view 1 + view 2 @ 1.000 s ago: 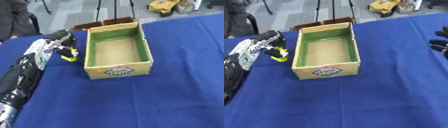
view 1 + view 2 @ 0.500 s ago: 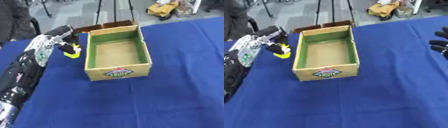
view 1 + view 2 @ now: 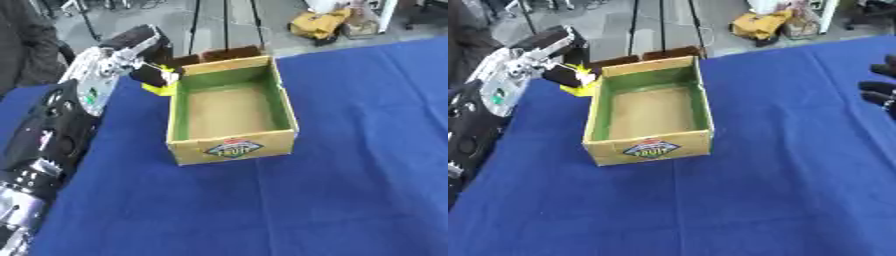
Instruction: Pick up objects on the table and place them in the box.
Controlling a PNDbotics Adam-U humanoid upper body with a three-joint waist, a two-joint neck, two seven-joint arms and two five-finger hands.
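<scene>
Left hand (image 3: 144,60) curled round a yellow object (image 3: 159,88) beside the box (image 3: 229,112), near the table's far-left edge.
Object seems small, light, rigid; a pinch across its sides should suit. Right hand (image 3: 881,90) idles at the right edge, fingers indistinct.

Looks like a lab or workshop space. Worktop (image 3: 780,190) draped in blue cloth, bare grey concrete-like floor (image 3: 236,22) beyond its far edge. Dark tripod legs (image 3: 226,25) standing on that floor, plus a yellow heap (image 3: 320,24), perhaps a bag or gear, lying by pale furniture (image 3: 826,15).
</scene>
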